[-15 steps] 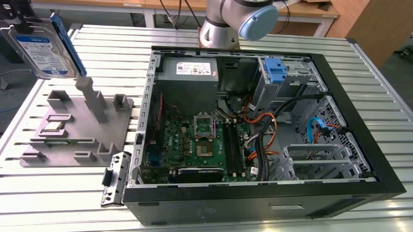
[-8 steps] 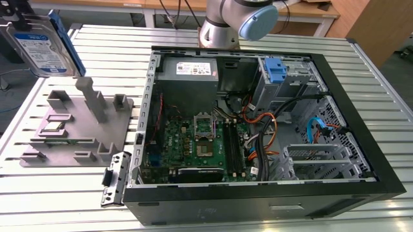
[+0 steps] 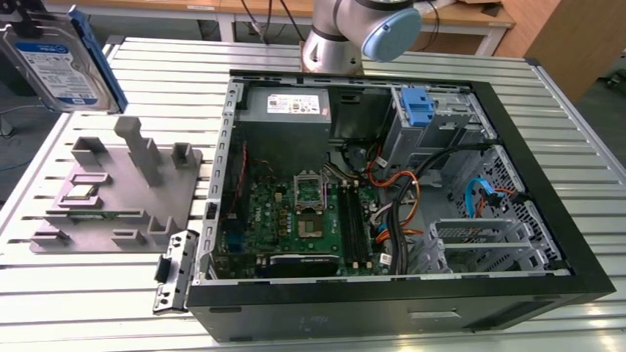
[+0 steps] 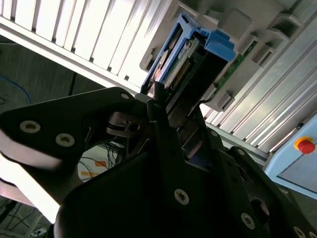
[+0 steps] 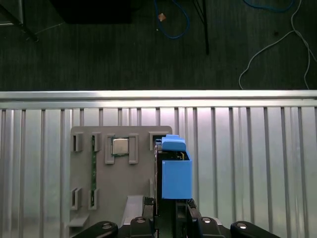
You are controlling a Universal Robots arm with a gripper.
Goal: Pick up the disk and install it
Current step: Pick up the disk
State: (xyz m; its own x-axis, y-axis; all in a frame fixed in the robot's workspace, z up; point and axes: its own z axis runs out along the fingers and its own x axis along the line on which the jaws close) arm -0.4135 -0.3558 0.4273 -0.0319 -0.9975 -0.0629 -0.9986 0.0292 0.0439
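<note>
Fingers: clenched on the disk [image 4: 184,52]; my gripper [image 4: 178,105] pinches it edge-on between two dark fingers [image 4: 161,124].
Disk, look: a flat silver metal slab with a white-and-blue label on its face and a blue plastic rail down one long edge. In both wrist views it stands out past my fingertips, with its blue end [image 5: 176,171] farthest from them.
Disk, place: aloft at 10 o'clock in the exterior view [image 3: 57,62], tilted with its label toward the camera, well apart from the case [image 3: 547,220].
Under the disk: in the first wrist view it hangs over one edge of the grey tray [image 5: 114,188], which lies on the slatted table [image 5: 247,148].
Tray: at 9 o'clock in the exterior view [image 3: 117,198], with upright posts and slots; a small silver chip [image 5: 119,146] sits in one slot.
Case: open, from centre to 4 o'clock, showing the green board [image 3: 293,216], cables and a blue latch [image 3: 418,106] at 1 o'clock.
Arm [image 3: 357,29]: at 12 o'clock, behind the case.
</note>
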